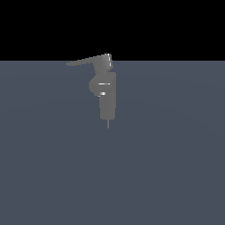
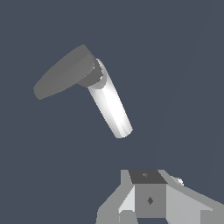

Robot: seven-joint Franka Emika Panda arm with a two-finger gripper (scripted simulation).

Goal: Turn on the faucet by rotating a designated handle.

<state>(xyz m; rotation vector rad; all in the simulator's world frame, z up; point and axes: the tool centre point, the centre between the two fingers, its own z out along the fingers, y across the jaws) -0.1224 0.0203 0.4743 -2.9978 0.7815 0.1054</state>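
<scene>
**Arm above the faucet, handle not yet touched**

Exterior view: the faucet [image 1: 107, 94] stands alone on the grey worktop [image 1: 176, 167], a little above the picture's centre. Its body is upright with a bulge on the 9 o'clock side and a thin pin below. The handle [image 1: 85, 61] joins a short block on top and reaches out toward 9 o'clock, tapering to a point. No arm or gripper shows here.

Wrist view: the camera looks down on the fixture. The handle [image 2: 63, 74] appears as a dark flat paddle pointing toward 8 o'clock from its hub, and the faucet [image 2: 111, 109] body runs as a pale cylinder toward 5 o'clock. Parts of the gripper [image 2: 148, 199] show at the 6 o'clock edge, well apart from the handle; its fingertips are out of frame, so I cannot tell whether it is released or clenched.

Judgement: this is the approach step. The next move calls for coming down beside the handle's outer end and pushing it sideways around the hub.
</scene>
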